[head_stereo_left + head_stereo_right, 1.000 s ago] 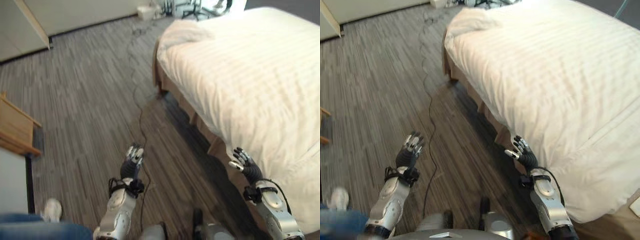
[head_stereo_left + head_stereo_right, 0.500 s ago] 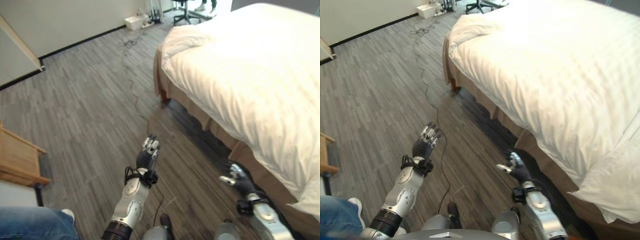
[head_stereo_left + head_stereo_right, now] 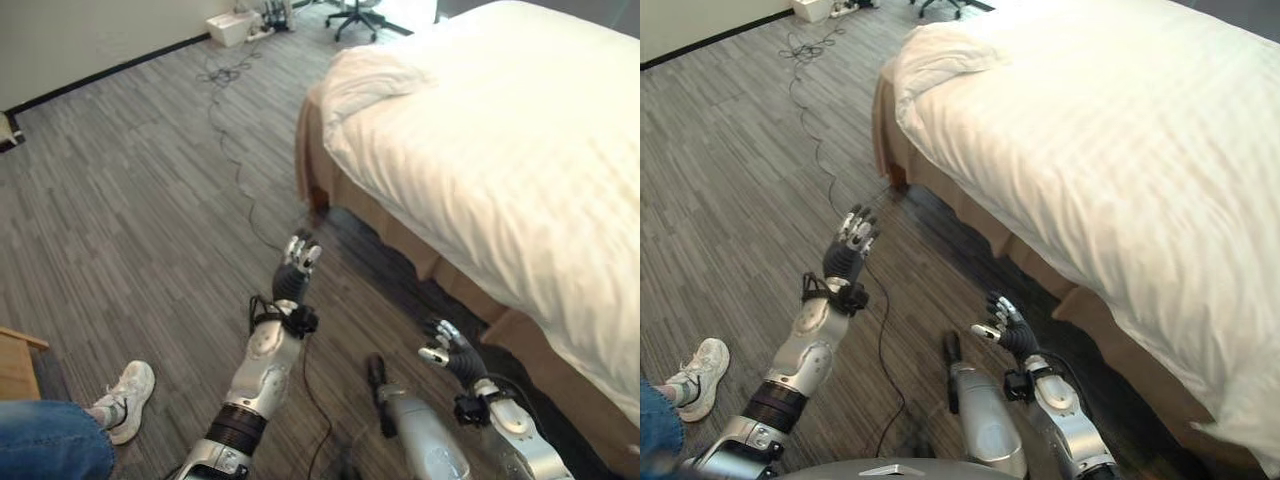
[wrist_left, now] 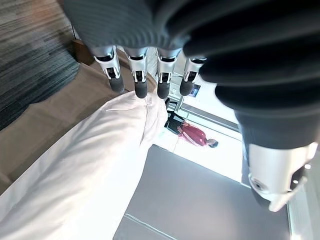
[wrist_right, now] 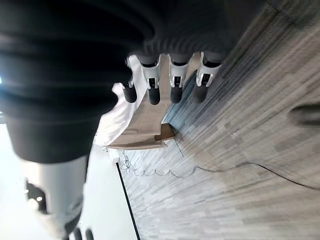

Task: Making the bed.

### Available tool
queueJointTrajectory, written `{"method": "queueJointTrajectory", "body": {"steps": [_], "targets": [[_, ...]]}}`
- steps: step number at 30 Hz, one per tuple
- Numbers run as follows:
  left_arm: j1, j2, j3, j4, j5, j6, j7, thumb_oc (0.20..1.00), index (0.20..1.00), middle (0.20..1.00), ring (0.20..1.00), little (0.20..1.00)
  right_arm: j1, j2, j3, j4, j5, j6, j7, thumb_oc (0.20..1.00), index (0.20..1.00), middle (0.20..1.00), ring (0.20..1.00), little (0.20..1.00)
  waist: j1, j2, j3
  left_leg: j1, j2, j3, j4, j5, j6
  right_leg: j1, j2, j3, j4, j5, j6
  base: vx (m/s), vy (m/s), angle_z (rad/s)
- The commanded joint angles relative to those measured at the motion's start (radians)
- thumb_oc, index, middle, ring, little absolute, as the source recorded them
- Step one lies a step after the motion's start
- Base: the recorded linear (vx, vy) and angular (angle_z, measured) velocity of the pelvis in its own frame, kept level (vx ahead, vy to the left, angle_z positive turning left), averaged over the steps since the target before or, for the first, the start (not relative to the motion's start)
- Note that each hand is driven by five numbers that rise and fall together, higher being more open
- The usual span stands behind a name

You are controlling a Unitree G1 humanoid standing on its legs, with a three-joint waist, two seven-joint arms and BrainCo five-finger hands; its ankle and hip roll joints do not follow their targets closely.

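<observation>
Both the left hand and right hand are hanging open, empty, beside the bed; the duvet is apparently lying spread, tidying pending.

Head stereo pair: high, angled down at the floor with the bed on the robot's right. Both eyes share the bed's near corner, the duvet's bunched corner, both arms and a person's shoe (right eye shows a bit more of the bed).

Left wrist camera: very close behind the left hand, facing along its straight fingers toward the bed's side, with a bright opening and a distant person past it.

Right wrist camera: equally close behind the right hand, facing along the floor toward the bed corner and wall. Both wrist views share the bed with the head pair.
</observation>
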Motion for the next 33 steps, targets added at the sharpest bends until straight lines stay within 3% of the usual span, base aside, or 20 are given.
{"method": "queueJointTrajectory", "body": {"steps": [1, 3, 4, 6, 8, 9, 10, 12, 13, 14, 15, 16, 17, 19, 24, 26, 27, 28, 30, 33], "targets": [[0.03, 0.04, 0.031, -0.064, 0.047, -0.027, -0.042, 1.0, 1.0, 1.0, 1.0, 1.0, -0.006, -0.01, -0.048, -0.022, 0.005, -0.044, 0.015, 1.0, 1.0, 1.0, 1.0, 1.0, -0.001, 0.002, -0.055, 0.005, 0.018, -0.046, 0.015, 0.067, -0.058, 0.111, -0.053, -0.187, -0.076, 0.132, 0.075, 0.53, -0.019, 0.52], [0.071, 0.028, 0.037, -0.071, 0.032, -0.018, -0.065, 1.0, 1.0, 1.0, 1.0, 1.0, 0.013, -0.028, -0.07, -0.013, 0.009, -0.041, 0.025, 1.0, 1.0, 1.0, 1.0, 1.0, -0.007, 0.006, -0.084, -0.002, 0.026, -0.072, 0.102, 0.072, -0.072, 0.163, -0.04, -0.183, -0.09, 0.117, 0.039, 0.59, -0.077, 0.23], [0.093, 0.015, 0.038, -0.058, 0.022, -0.02, -0.063, 1.0, 1.0, 1.0, 1.0, 1.0, 0.004, -0.041, -0.075, 0.001, 0.004, -0.038, 0.027, 1.0, 1.0, 1.0, 1.0, 1.0, -0.006, 0.016, -0.101, -0.06, 0.06, -0.069, 0.36, 0.189, -0.156, 0.223, -0.021, -0.19, -0.095, 0.102, 0.001, 0.65, -0.163, 0.03], [0.124, 0.015, 0.055, -0.058, -0.023, -0.016, -0.065, 1.0, 1.0, 1.0, 1.0, 1.0, -0.033, -0.062, -0.07, -0.006, 0.035, -0.049, 0.01, 1.0, 1.0, 1.0, 1.0, 1.0, 0.033, -0.019, -0.084, -0.226, 0.101, -0.065, 0.729, 0.34, -0.241, 0.304, -0.027, -0.184, -0.101, 0.071, -0.041, 0.51, -0.185, 0.7], [0.164, 0.031, 0.07, -0.062, -0.016, -0.012, -0.06, 1.0, 1.0, 1.0, 1.0, 1.0, -0.057, -0.073, -0.059, -0.006, 0.043, -0.05, 0.01, 1.0, 1.0, 1.0, 1.0, 1.0, 0.101, -0.057, -0.055, -0.341, 0.121, -0.066, 0.886, 0.334, -0.204, 0.395, -0.006, -0.138, -0.129, 0.045, -0.062, 0.31, -0.118, -0.03], [0.163, 0.032, 0.07, -0.062, -0.016, -0.012, -0.06, 1.0, 1.0, 1.0, 1.0, 1.0, -0.058, -0.072, -0.059, -0.006, 0.043, -0.05, 0.01, 1.0, 1.0, 1.0, 1.0, 1.0, 0.101, -0.06, -0.056, -0.342, 0.119, -0.064, 0.885, 0.336, -0.203, 0.393, -0.008, -0.136, -0.13, 0.047, -0.062, 0.4, -0.046, -1.31], [0.18, 0.029, 0.091, -0.06, -0.039, -0.009, -0.035, 1.0, 1.0, 1.0, 1.0, 1.0, -0.089, -0.078, -0.046, 0.004, 0.021, -0.048, -0.021, 1.0, 1.0, 1.0, 1.0, 1.0, 0.149, -0.077, -0.04, -0.415, 0.173, -0.046, 0.804, 0.278, -0.146, 0.463, 0.003, -0.086, -0.163, 0.035, -0.057, 0.26, 0.006, -1.28], [0.181, 0.023, 0.102, -0.057, -0.058, -0.012, -0.031, 1.0, 1.0, 1.0, 1.0, 1.0, -0.109, -0.071, -0.034, -0.001, 0.033, -0.051, -0.02, 1.0, 1.0, 1.0, 1.0, 1.0, 0.173, -0.087, -0.033, -0.436, 0.18, -0.039, 0.729, 0.263, -0.129, 0.488, 0.001, -0.048, -0.166, 0.029, -0.049, 0.31, 0.057, -1.23], [0.185, 0.024, 0.112, -0.059, -0.056, -0.015, -0.03, 1.0, 1.0, 1.0, 1.0, 1.0, -0.119, -0.072, -0.029, -0.003, 0.03, -0.054, -0.017, 1.0, 1.0, 1.0, 1.0, 1.0, 0.188, -0.083, -0.029, -0.451, 0.183, -0.053, 0.645, 0.244, -0.12, 0.504, 0.006, -0.018, -0.162, 0.016, -0.041, 0.46, 0.188, -1.64], [0.193, 0.033, 0.12, -0.065, -0.047, -0.016, -0.034, 1.0, 1.0, 1.0, 1.0, 1.0, -0.112, -0.072, -0.033, -0.001, 0.02, -0.054, -0.013, 1.0, 1.0, 1.0, 1.0, 1.0, 0.194, -0.062, -0.038, -0.418, 0.172, -0.062, 0.421, 0.236, -0.112, 0.513, 0.009, 0.026, -0.146, -0.012, -0.037, 0.34, 0.159, -1.72], [0.193, 0.033, 0.12, -0.065, -0.047, -0.016, -0.034, 1.0, 1.0, 1.0, 1.0, 1.0, -0.112, -0.072, -0.033, -0.001, 0.02, -0.054, -0.013, 1.0, 1.0, 1.0, 1.0, 1.0, 0.195, -0.065, -0.039, -0.413, 0.168, -0.059, 0.409, 0.243, -0.111, 0.511, 0.006, 0.027, -0.145, -0.012, -0.036, 0.41, 0.206, -1.8], [0.189, 0.033, 0.113, -0.067, -0.035, -0.019, -0.043, 1.0, 1.0, 1.0, 1.0, 1.0, -0.1, -0.073, -0.041, -0.002, 0.002, -0.051, -0.011, 1.0, 1.0, 1.0, 1.0, 1.0, 0.182, -0.039, -0.05, -0.359, 0.152, -0.091, 0.222, 0.248, -0.111, 0.52, 0.013, 0.055, -0.134, -0.029, -0.033, 0.19, 0.096, -1.11], [0.189, 0.033, 0.113, -0.067, -0.035, -0.019, -0.043, 1.0, 1.0, 1.0, 1.0, 1.0, -0.1, -0.073, -0.042, -0.002, 0.002, -0.051, -0.011, 1.0, 1.0, 1.0, 1.0, 1.0, 0.183, -0.04, -0.049, -0.356, 0.151, -0.09, 0.219, 0.25, -0.111, 0.521, 0.013, 0.055, -0.134, -0.03, -0.032, 0.43, 0.236, -0.88], [0.151, 0.029, 0.086, -0.076, -0.016, -0.023, -0.049, 1.0, 1.0, 1.0, 1.0, 1.0, -0.055, -0.077, -0.082, 0.012, -0.012, -0.052, -0.019, 1.0, 1.0, 1.0, 1.0, 1.0, 0.146, 0.005, -0.062, -0.399, 0.147, -0.157, 0.053, 0.351, -0.135, 0.559, 0.017, 0.116, -0.12, -0.078, -0.03, 0.35, 0.212, -0.48], [0.097, 0.025, 0.073, -0.095, -0.028, -0.042, -0.049, 1.0, 1.0, 1.0, 1.0, 1.0, -0.027, -0.087, -0.115, 0.019, -0.008, -0.054, -0.023, 1.0, 1.0, 1.0, 1.0, 1.0, 0.131, 0.017, -0.055, -0.455, 0.172, -0.189, 0.013, 0.391, -0.164, 0.593, -0.014, 0.206, -0.09, -0.119, -0.025, 0.27, 0.167, -0.47], [0.135, 0.008, 0.125, -0.119, -0.095, -0.062, -0.05, 1.0, 1.0, 1.0, 1.0, 1.0, -0.032, -0.091, -0.113, 0.028, 0.013, -0.053, -0.004, 1.0, 1.0, 1.0, 1.0, 1.0, 0.163, 0.022, -0.056, -0.453, 0.276, -0.455, 0.078, 0.42, -0.211, 0.604, -0.05, 0.412, -0.04, -0.163, -0.006, 0.49, 0.429, -1.31], [0.136, 0.009, 0.125, -0.12, -0.095, -0.061, -0.05, 1.0, 1.0, 1.0, 1.0, 1.0, -0.032, -0.091, -0.112, 0.028, 0.013, -0.053, -0.004, 1.0, 1.0, 1.0, 1.0, 1.0, 0.164, 0.022, -0.057, -0.455, 0.276, -0.455, 0.08, 0.418, -0.211, 0.603, -0.05, 0.413, -0.039, -0.164, -0.006, 0.42, 0.455, -2.24], [0.167, 0.017, 0.138, -0.129, -0.093, -0.057, -0.056, 1.0, 1.0, 1.0, 1.0, 1.0, -0.029, -0.083, -0.11, 0.035, 0.04, -0.049, 0.009, 1.0, 1.0, 1.0, 1.0, 1.0, 0.167, 0.023, -0.062, -0.449, 0.271, -0.55, 0.115, 0.416, -0.221, 0.59, -0.058, 0.471, -0.037, -0.17, 0.006, 0.17, 0.188, -2.53], [0.181, 0.026, 0.147, -0.135, -0.085, -0.055, -0.06, 1.0, 1.0, 1.0, 1.0, 1.0, -0.03, -0.08, -0.111, 0.037, 0.059, -0.049, 0.017, 1.0, 1.0, 1.0, 1.0, 1.0, 0.168, 0.022, -0.067, -0.446, 0.254, -0.594, 0.151, 0.389, -0.218, 0.583, -0.063, 0.503, -0.04, -0.169, 0.017, 0.27, 0.341, -2.25], [0.191, 0.059, 0.138, -0.138, -0.074, -0.05, -0.076, 1.0, 1.0, 1.0, 1.0, 1.0, -0.024, -0.053, -0.119, 0.045, 0.087, -0.035, 0.026, 1.0, 1.0, 1.0, 1.0, 1.0, 0.142, 0.022, -0.085, -0.398, 0.231, -0.52, 0.116, 0.285, -0.2, 0.541, -0.133, 0.555, -0.019, -0.147, 0.074, 0.29, 0.52, -0.55]]}}
